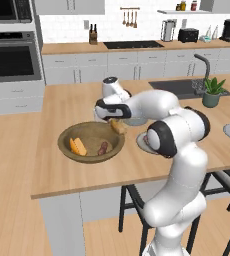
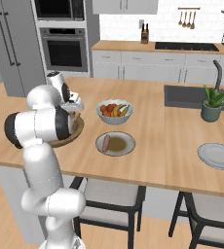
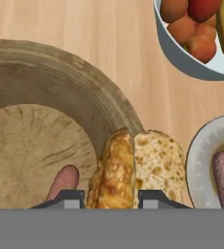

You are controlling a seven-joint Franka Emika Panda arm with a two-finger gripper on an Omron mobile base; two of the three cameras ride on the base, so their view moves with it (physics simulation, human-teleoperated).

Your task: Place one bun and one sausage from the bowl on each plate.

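My gripper (image 1: pixel 118 123) is shut on a golden-brown bun (image 1: pixel 119 127) and holds it just above the right rim of the brown wooden bowl (image 1: pixel 67 136). In the hand view the bun (image 3: pixel 133 170) sits between the two fingertips (image 3: pixel 68 198), over the bowl's rim (image 3: pixel 92 95). One sausage (image 1: pixel 103 148) and an orange-toned bun (image 1: pixel 77 146) lie inside the bowl. Right of the bowl, the near plate (image 2: pixel 126 141) carries one sausage (image 2: pixel 106 143); my arm partly hides it in the left base view. The second plate (image 2: pixel 218 155) lies bare at the far right of the counter.
A pale bowl of fruit (image 2: pixel 114 112) stands just behind the near plate. A potted plant (image 2: pixel 212 106) and a sink with a tap (image 2: pixel 182 95) are at the back right. Stools stand under the counter's front edge (image 2: pixel 133 177).
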